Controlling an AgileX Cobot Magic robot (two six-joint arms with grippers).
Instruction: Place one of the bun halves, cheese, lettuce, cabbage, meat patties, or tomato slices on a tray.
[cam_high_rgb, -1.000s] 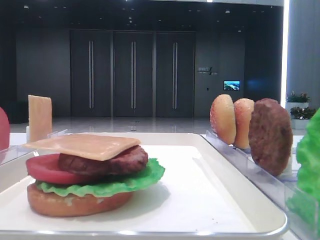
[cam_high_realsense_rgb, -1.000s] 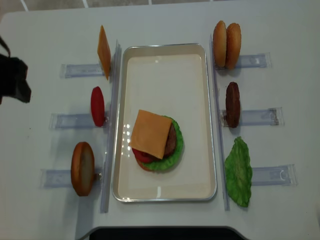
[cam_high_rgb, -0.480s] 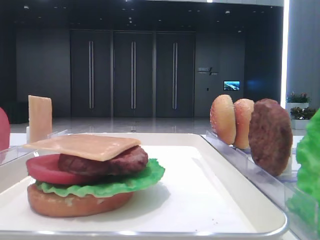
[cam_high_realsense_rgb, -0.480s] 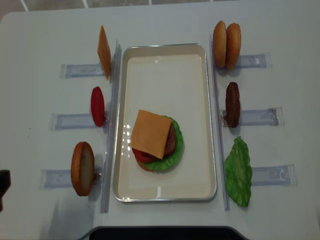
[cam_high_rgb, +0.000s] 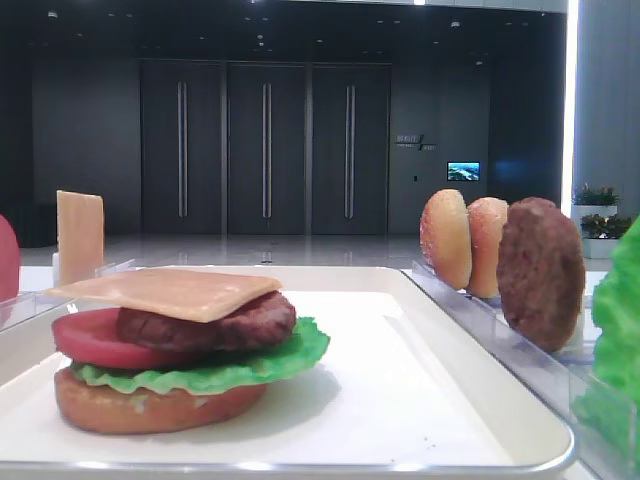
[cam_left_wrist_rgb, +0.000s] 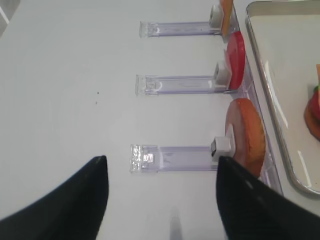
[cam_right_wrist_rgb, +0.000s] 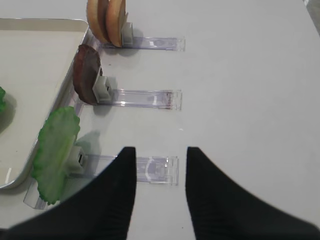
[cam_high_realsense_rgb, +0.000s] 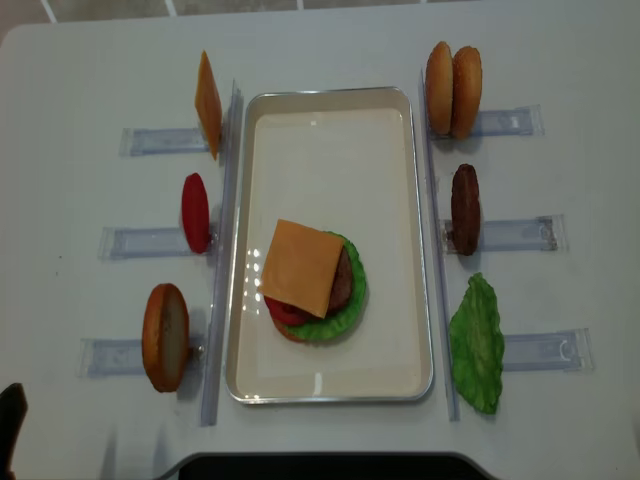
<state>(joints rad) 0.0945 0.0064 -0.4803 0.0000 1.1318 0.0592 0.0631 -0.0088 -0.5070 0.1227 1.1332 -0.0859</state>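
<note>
Near the front of the cream tray (cam_high_realsense_rgb: 330, 385) sits the stack: flat pale-orange cheese (cam_high_realsense_rgb: 301, 266) over patty, tomato, lettuce and bun. One spare cheese slice (cam_high_realsense_rgb: 208, 103) stands at the far left rack. Left fingers (cam_left_wrist_rgb: 95, 200) and right fingers (cam_right_wrist_rgb: 117, 200) spread apart, empty, above the surface (cam_high_realsense_rgb: 90, 60).

My left gripper (cam_left_wrist_rgb: 161, 200) hangs with jaws spread wide, holding nothing; my right gripper (cam_right_wrist_rgb: 160, 195) is likewise parted and empty.

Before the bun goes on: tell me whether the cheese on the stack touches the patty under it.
Touching. The low exterior view shows the cheese resting directly on the patty, with no gap.
</note>
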